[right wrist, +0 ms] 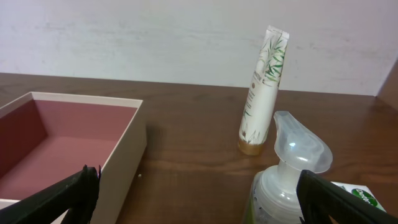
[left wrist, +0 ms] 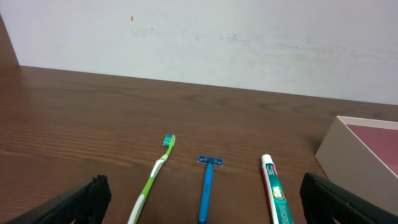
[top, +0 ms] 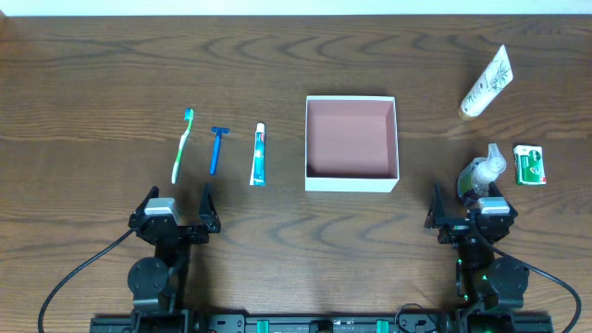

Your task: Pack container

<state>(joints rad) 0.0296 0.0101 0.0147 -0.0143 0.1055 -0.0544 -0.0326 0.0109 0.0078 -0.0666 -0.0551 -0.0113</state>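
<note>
The container [top: 351,182], a shallow white box with a dusty-pink inside, sits empty at the table's middle; it also shows in the right wrist view [right wrist: 127,146] and the left wrist view [left wrist: 336,146]. Left of it lie a green toothbrush [top: 183,145], a blue razor [top: 217,149] and a toothpaste tube [top: 259,154], side by side. My left gripper [top: 176,205] is open and empty just in front of them. Right of the box are a white tube [top: 487,82], a clear pump bottle [top: 483,174] and a small green-and-white packet [top: 529,165]. My right gripper [top: 467,205] is open, just in front of the pump bottle [right wrist: 292,180].
A pale wall runs along the table's far edge [left wrist: 199,37]. Bare wood lies between the box and both groups of toiletries. The arm bases stand at the near edge.
</note>
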